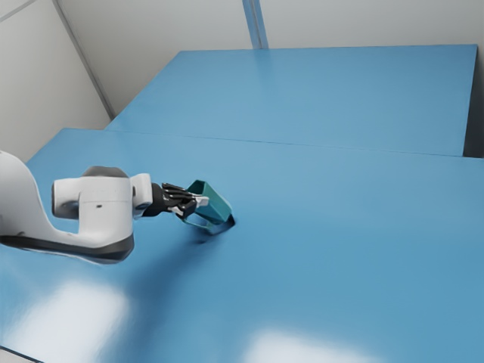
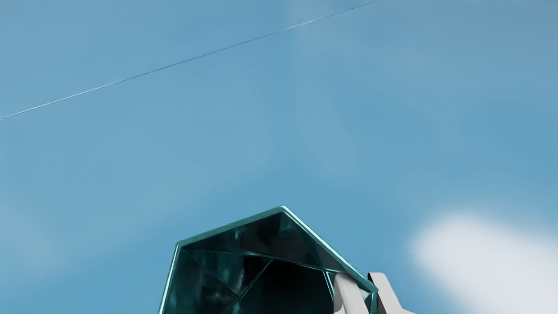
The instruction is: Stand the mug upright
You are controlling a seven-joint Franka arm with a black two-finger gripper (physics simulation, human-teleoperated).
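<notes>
In the exterior view my gripper (image 1: 198, 203) reaches from the left to the teal mug (image 1: 215, 203), which is tilted, its mouth facing the hand and its far lower end near the table. Seen from the wrist, the angular mug (image 2: 235, 279) shows its open mouth and dark inside. One fingertip of the gripper (image 2: 372, 292) is inside the mug and the other outside, with the wall pinched between them near a corner of the rim. Whether the mug touches the table, I cannot tell.
The blue table (image 1: 340, 227) stretches out around the mug, with glossy white reflections on its near part. Behind it, past a thin seam, lies another blue surface (image 1: 302, 94), backed by a pale wall (image 1: 166, 26).
</notes>
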